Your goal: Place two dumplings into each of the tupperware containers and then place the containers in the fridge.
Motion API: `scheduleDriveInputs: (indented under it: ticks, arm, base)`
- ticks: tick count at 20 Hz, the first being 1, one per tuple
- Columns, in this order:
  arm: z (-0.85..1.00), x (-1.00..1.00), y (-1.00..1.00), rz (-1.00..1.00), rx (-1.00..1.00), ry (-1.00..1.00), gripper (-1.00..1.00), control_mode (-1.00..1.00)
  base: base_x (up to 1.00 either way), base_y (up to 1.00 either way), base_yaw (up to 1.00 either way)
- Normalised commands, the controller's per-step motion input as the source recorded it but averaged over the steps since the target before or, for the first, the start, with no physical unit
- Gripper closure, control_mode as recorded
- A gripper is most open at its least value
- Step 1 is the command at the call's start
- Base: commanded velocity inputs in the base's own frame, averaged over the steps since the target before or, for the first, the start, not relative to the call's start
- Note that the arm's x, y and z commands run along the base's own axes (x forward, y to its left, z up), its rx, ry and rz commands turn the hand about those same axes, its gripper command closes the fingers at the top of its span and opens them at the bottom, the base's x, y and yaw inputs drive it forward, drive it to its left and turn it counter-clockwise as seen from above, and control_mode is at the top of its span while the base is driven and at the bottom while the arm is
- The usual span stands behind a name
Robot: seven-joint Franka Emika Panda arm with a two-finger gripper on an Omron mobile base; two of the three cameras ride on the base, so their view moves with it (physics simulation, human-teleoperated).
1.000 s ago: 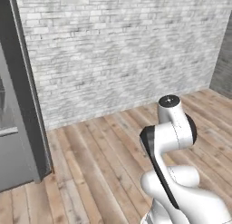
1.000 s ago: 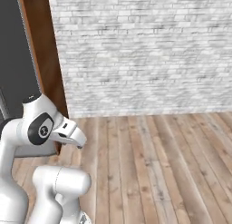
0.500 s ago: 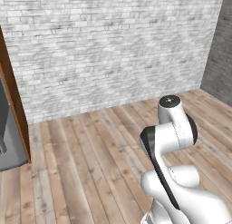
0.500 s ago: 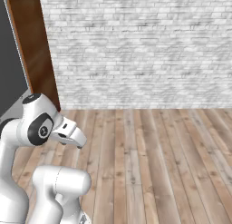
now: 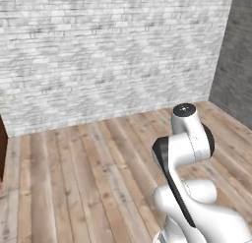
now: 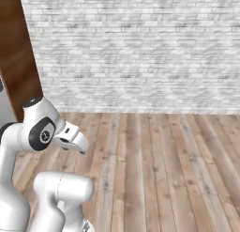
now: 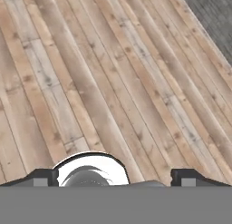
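Fridge [image 6: 4, 106] metal shows as a narrow silver-grey strip at the far left edge of the right base view, just beside a tall brown wooden panel [image 6: 18, 52] that stands against the white brick wall [image 6: 140, 52]. The white arm [image 6: 42, 132] is folded close over its own base on a bare wooden plank floor [image 6: 164, 170], well apart from that strip. In the hand view the gripper [image 7: 117, 177] looks down at the planks, its 2 dark fingertips [image 7: 43, 177] standing wide apart with nothing between them. From the left base view the arm's elbow rises at lower right, with the brick wall running across the back to meet a darker grey wall [image 5: 234, 55] at the right. A sliver of the brown panel sits at that view's left edge.
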Motion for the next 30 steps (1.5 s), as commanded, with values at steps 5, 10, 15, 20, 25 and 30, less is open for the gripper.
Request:
scheduleDriveInputs:
  ticks: [5, 10, 15, 20, 25, 30]
  arm:
    - [0.00, 0.00, 0.00, 0.00, 0.00, 0.00, -1.00, 1.00]
    - [0.00, 0.00, 0.00, 0.00, 0.00, 0.00, -1.00, 1.00]
    - [0.00, 0.00, 0.00, 0.00, 0.00, 0.00, -1.00, 1.00]
    - [0.00, 0.00, 0.00, 0.00, 0.00, 0.00, -1.00, 1.00]
    - [0.00, 0.00, 0.00, 0.00, 0.00, 0.00, -1.00, 1.00]
    - [0.00, 0.00, 0.00, 0.00, 0.00, 0.00, -1.00, 1.00]
  base:
    - [-0.49, -1.00, 0.16]
    - [-0.93, -1.00, 0.18]
    - [-0.95, -1.00, 0.17]
    - [-0.91, -1.00, 0.14]
    - [-0.80, -1.00, 0.13]
    - [-0.77, -1.00, 0.12]
